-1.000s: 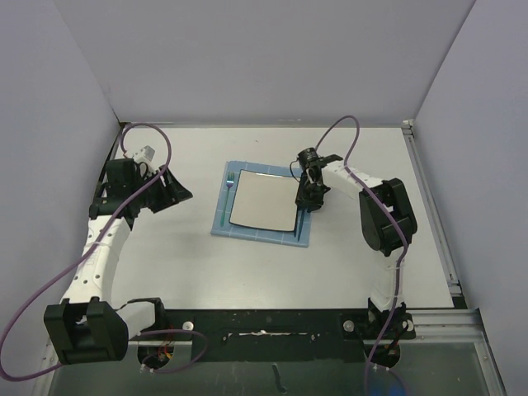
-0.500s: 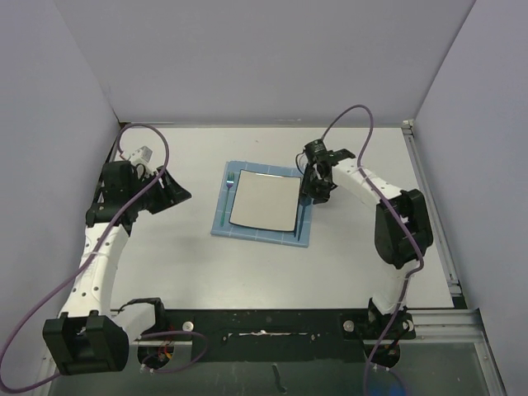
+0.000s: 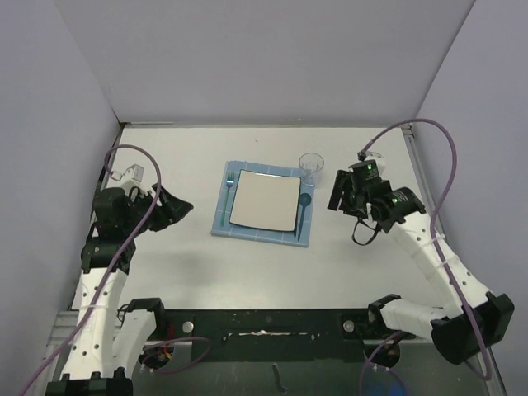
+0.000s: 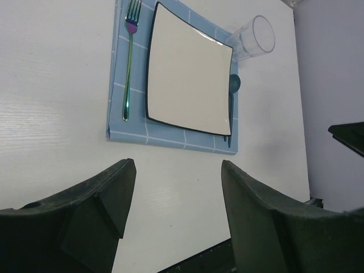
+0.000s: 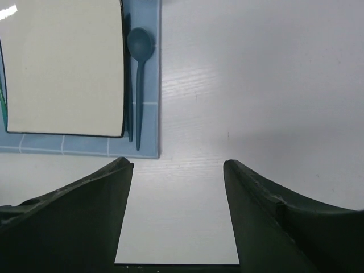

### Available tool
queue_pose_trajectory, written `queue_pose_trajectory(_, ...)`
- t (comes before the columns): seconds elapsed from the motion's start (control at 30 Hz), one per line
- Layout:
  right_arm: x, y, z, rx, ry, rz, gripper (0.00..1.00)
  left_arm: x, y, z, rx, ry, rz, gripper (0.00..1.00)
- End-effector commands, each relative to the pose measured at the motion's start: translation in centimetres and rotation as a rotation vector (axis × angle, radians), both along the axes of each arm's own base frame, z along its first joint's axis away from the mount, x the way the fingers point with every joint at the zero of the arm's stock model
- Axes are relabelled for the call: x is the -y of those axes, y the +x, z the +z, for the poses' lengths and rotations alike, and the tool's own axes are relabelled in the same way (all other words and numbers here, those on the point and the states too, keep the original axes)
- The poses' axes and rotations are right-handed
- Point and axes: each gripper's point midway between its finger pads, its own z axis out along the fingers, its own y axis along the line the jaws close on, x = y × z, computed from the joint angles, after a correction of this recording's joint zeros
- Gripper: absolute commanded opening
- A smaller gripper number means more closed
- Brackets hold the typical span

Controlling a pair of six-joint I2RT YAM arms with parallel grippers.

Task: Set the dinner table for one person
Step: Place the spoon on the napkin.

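Observation:
The white dinner table (image 3: 247,264) carries a blue grid placemat (image 3: 224,221) with a square white dark-rimmed plate (image 3: 264,201) on it. An iridescent fork (image 4: 129,62) lies on the mat left of the plate. A dark teal spoon (image 5: 140,45) and a knife (image 5: 128,85) lie on the mat to the plate's right. A clear glass (image 3: 311,165) stands upright at the mat's far right corner. My left gripper (image 3: 177,204) is open and empty, well left of the mat. My right gripper (image 3: 337,193) is open and empty, right of the mat and apart from the glass.
Grey walls close in the table on the left, back and right. A metal rail (image 3: 433,223) runs along the right edge. Purple cables (image 3: 445,165) loop above both arms. The black base bar (image 3: 264,323) spans the near edge.
My right gripper has opened and drawn back to the right, away from the mat, leaving the glass standing free. My left arm has shifted slightly back toward the near left.

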Motion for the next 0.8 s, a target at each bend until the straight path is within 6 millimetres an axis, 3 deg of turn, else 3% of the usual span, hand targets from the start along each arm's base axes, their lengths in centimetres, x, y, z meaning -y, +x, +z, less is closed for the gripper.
queue_pose_trajectory(0.0, 0.4, -1.9, -0.5, 0.062, 0.037, 0.017, 0.65, 0.3, -0.8, -0.6, 0.043, -0.079, 0.058, 0.60)
queue_pose_trajectory(0.07, -0.1, -2.5, -1.4, 0.050, 0.059, 0.041, 0.53, 0.4, -1.4, -1.2, 0.053, -0.093, 0.059, 0.60)
queue_pose_trajectory(0.2, -1.1, -2.6, -3.6, 0.010, 0.075, 0.066, 0.51, 0.7, -2.0, -2.4, 0.070, -0.114, 0.052, 0.61)
queue_pose_trajectory(0.27, -1.8, -2.5, -4.5, 0.003, 0.078, 0.081, 0.43, 0.9, -2.1, -3.0, 0.069, -0.129, 0.044, 0.60)
queue_pose_trajectory(0.33, -2.5, -2.2, -5.3, -0.002, 0.084, 0.092, 0.29, 1.2, -2.0, -3.4, 0.077, -0.142, 0.034, 0.60)
queue_pose_trajectory(0.4, -3.1, -2.0, -6.1, -0.016, 0.081, 0.094, 0.03, 1.2, -1.9, -3.8, 0.080, -0.143, 0.030, 0.60)
queue_pose_trajectory(0.43, -3.3, -2.0, -6.6, -0.030, 0.073, 0.092, 0.00, 1.2, -1.9, -4.0, 0.075, -0.140, 0.027, 0.60)
queue_pose_trajectory(0.77, -6.1, 0.7, -9.7, -0.089, 0.042, 0.128, 0.00, 1.0, -1.2, -5.1, 0.062, -0.121, 0.033, 0.59)
